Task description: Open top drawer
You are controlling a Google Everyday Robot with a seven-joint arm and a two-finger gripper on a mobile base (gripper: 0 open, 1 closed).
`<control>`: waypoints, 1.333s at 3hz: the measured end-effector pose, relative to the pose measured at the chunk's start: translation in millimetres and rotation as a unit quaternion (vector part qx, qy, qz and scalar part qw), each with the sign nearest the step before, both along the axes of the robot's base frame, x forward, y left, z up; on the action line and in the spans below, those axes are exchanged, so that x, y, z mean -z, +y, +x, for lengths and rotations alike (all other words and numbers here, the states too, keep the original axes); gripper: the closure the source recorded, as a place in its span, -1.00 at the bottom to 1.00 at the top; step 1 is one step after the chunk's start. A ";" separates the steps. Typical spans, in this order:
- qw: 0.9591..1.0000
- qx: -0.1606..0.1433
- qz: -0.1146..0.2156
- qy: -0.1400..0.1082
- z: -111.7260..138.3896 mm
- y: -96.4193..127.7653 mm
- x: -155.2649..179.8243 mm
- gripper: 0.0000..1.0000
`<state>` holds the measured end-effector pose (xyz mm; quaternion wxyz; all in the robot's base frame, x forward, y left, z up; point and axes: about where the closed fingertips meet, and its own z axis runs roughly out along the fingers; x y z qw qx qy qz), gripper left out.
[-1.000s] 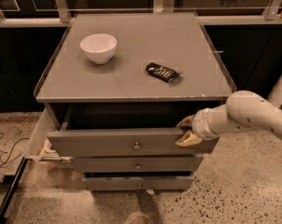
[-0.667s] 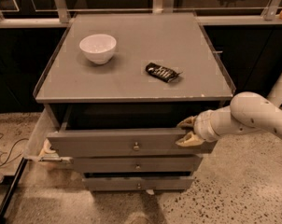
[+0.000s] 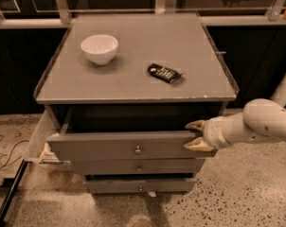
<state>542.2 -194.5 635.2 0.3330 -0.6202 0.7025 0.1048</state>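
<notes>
The top drawer [image 3: 100, 149] is the widest grey front, with a small round knob [image 3: 138, 150] at its centre. It stands pulled out from the grey cabinet [image 3: 133, 86], and a dark gap shows above it. My gripper [image 3: 196, 135] is at the right end of the drawer front. Its tan fingers [image 3: 196, 125] are apart, one above the front's top edge and one in front of the panel. The white arm [image 3: 261, 124] comes in from the right.
A white bowl [image 3: 99, 48] and a black packet [image 3: 165, 73] lie on the cabinet top. Two slimmer drawers [image 3: 139, 167] sit below the top one. A pale panel [image 3: 39, 136] leans at the cabinet's left, with cables [image 3: 1, 150] on the speckled floor.
The gripper and arm have shifted slightly to the right. The drawer front has not visibly moved.
</notes>
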 end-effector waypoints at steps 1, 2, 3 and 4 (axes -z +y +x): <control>1.000 0.000 0.000 0.000 0.5 0.6 -5.9 0.70; 1.000 -0.005 0.003 -0.001 -4.7 3.7 -11.4 1.00; 1.000 0.000 0.008 0.005 -19.2 -1.0 -10.0 1.00; 1.000 0.005 0.012 0.013 -36.5 -3.0 -7.7 1.00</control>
